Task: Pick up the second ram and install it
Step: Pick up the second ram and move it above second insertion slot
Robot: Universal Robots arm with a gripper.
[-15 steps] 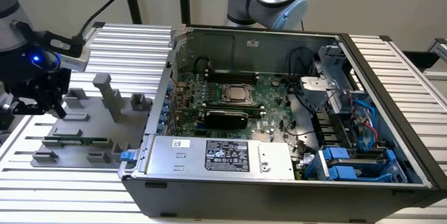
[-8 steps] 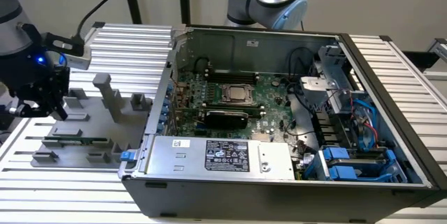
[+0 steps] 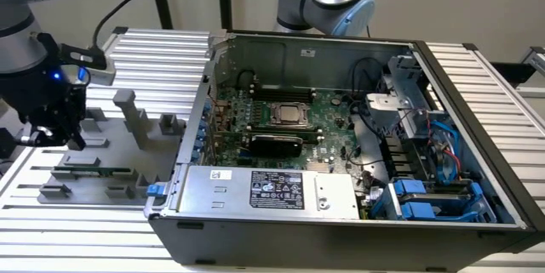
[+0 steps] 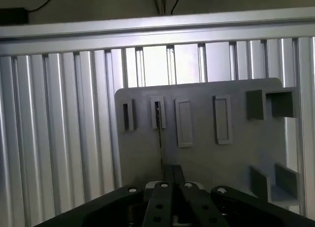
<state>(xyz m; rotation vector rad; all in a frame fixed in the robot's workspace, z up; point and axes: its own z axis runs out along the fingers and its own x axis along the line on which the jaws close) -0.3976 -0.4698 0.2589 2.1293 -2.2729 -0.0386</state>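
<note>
Exterior view: we look from high up and a bit far, down into open black metal computer case (image 3: 341, 241) on ribbed silver metal table (image 3: 153, 46). Wrist view: we sit close above flat grey plastic holder plate (image 4: 206, 158), looking past black gripper (image 4: 172, 178). Both views share plate and table.

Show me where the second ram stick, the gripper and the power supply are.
second ram (image 3: 94, 172), exterior view, middle of the green stick's length.
gripper (image 3: 53, 138), exterior view, its lower end.
power supply (image 3: 277, 190), exterior view, on its dark label.
</note>
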